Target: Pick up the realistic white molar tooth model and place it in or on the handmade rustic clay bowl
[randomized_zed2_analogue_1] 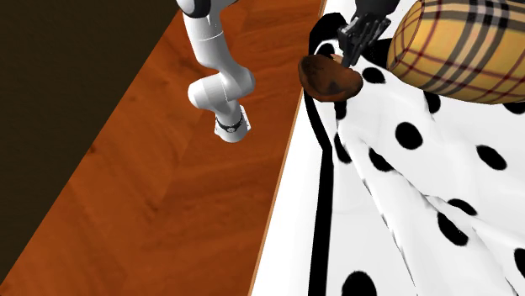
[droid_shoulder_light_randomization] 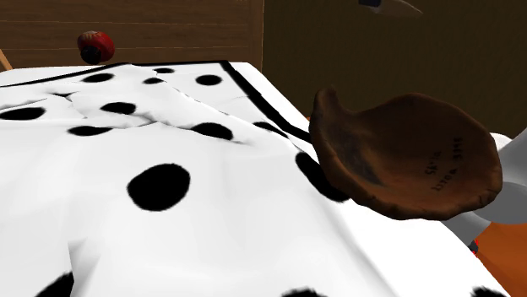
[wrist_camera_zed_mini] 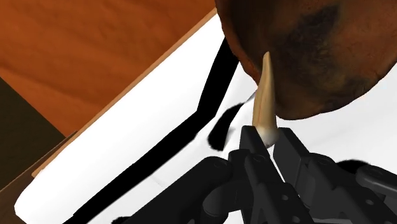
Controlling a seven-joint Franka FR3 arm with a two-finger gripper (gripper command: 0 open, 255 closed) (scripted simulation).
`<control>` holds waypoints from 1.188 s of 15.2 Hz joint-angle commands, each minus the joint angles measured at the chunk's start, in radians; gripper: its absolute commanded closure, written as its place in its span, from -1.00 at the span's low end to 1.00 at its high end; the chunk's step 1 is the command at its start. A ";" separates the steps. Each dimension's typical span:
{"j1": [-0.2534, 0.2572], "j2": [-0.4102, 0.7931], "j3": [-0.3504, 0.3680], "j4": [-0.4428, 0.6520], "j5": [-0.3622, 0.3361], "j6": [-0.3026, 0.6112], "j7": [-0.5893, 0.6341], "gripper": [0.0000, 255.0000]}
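Note:
A dark brown clay bowl [droid_shoulder_light_randomization: 405,156] sits tilted at the edge of a white, black-dotted bed cover [droid_shoulder_light_randomization: 169,245]. In the second exterior view the black gripper [randomized_zed2_analogue_1: 353,44] hangs just above the bowl [randomized_zed2_analogue_1: 330,77]. Seen from the wrist, the gripper [wrist_camera_zed_mini: 268,141] is shut on a pale cream tooth model [wrist_camera_zed_mini: 264,102], clasping its wide end. The tooth's pointed root reaches out to the bowl's [wrist_camera_zed_mini: 318,51] rim. Whether the root touches the rim I cannot tell.
A tan plaid pillow [randomized_zed2_analogue_1: 463,46] lies on the bed beside the bowl. Orange-brown wooden floor [randomized_zed2_analogue_1: 185,185] runs beside the bed, with the white arm [randomized_zed2_analogue_1: 219,84] over it. A small red round object [droid_shoulder_light_randomization: 95,45] shows beyond the bed's far edge.

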 commanded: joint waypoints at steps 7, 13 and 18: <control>0.027 -0.046 0.074 -0.025 0.053 -0.012 0.112 1.00; 0.052 -0.115 0.046 -0.172 0.081 0.072 0.096 1.00; 0.071 -0.161 0.034 -0.282 0.100 0.138 0.088 1.00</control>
